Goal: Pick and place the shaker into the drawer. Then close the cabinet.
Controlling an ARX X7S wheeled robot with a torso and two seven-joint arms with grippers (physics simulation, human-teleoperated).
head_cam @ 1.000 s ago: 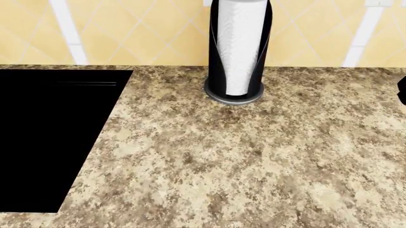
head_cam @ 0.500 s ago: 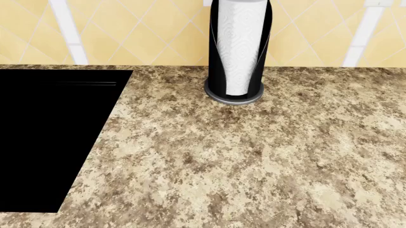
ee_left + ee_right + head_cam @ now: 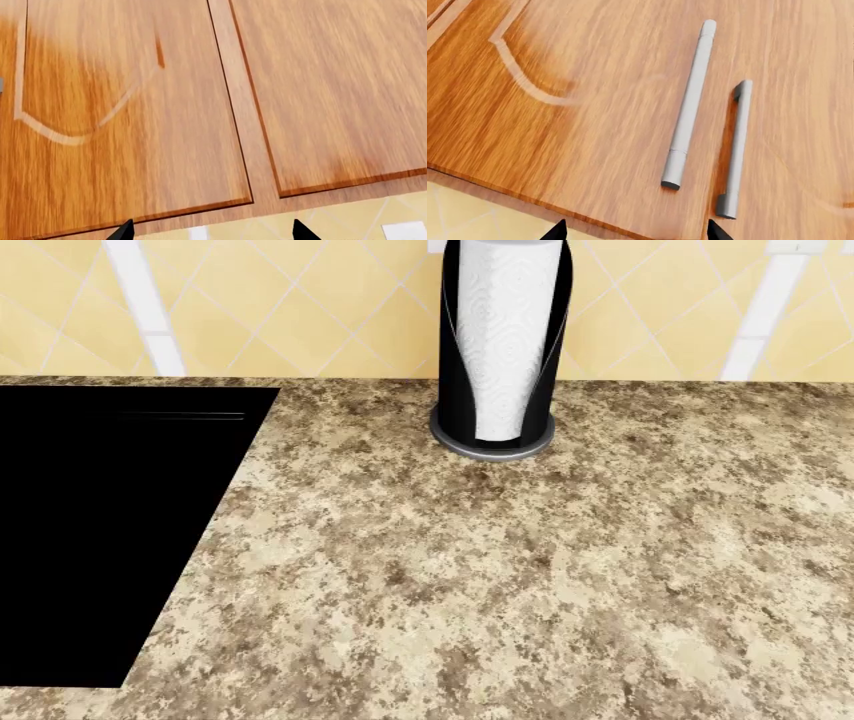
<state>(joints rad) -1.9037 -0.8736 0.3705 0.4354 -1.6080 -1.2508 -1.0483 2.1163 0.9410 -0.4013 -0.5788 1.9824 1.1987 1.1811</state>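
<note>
Standing paper towel roll (image 3: 503,335), speckled granite counter (image 3: 534,570), arched wooden doors (image 3: 594,100)

No readable text, labels, brands, numbers or signs anywhere: none on the paper towel roll (image 3: 509,335), cabinet doors (image 3: 127,125), bar handles (image 3: 688,105) or wall tiles (image 3: 320,300).

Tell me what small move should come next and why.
Probably tilt the head view down to search: the counter shows only a paper towel roll, with no shaker or drawer in sight. Both wrist views face cabinet doors, the right one near the handles.
</note>
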